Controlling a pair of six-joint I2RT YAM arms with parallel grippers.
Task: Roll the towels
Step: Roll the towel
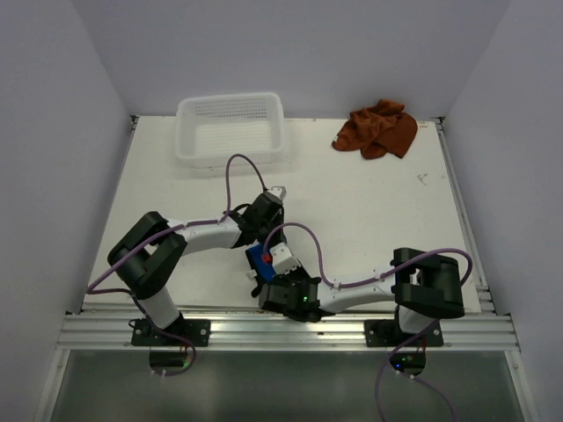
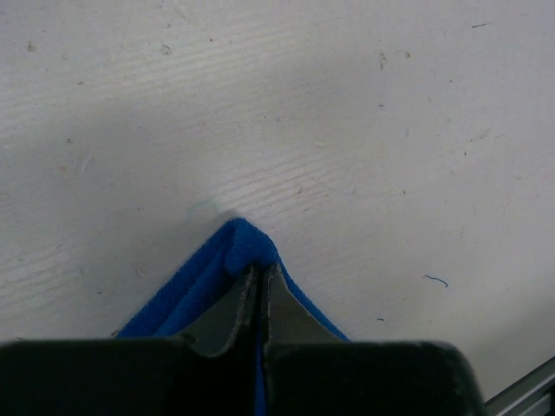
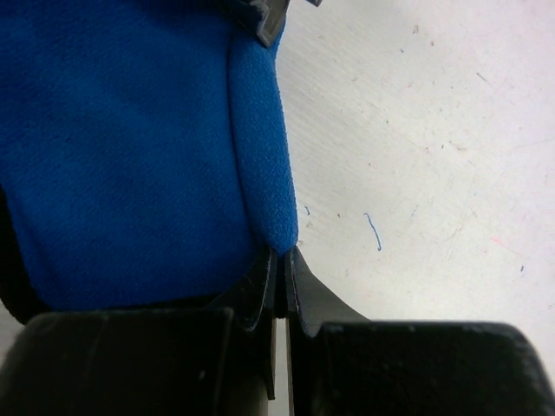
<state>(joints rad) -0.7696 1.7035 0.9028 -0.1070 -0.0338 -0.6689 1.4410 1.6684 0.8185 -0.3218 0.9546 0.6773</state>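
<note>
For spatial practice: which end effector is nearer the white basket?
Left. The left end effector grips the blue towel toward the white basket; the right end effector grips its near side.

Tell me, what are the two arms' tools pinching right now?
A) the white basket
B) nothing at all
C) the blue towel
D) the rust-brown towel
C: in the wrist views the left tool and the right tool are each shut on an edge of the blue towel, while the rust-brown towel lies crumpled far from both.

Left claw (image 2: 258, 270) clamped, right claw (image 3: 284, 256) clamped
</note>
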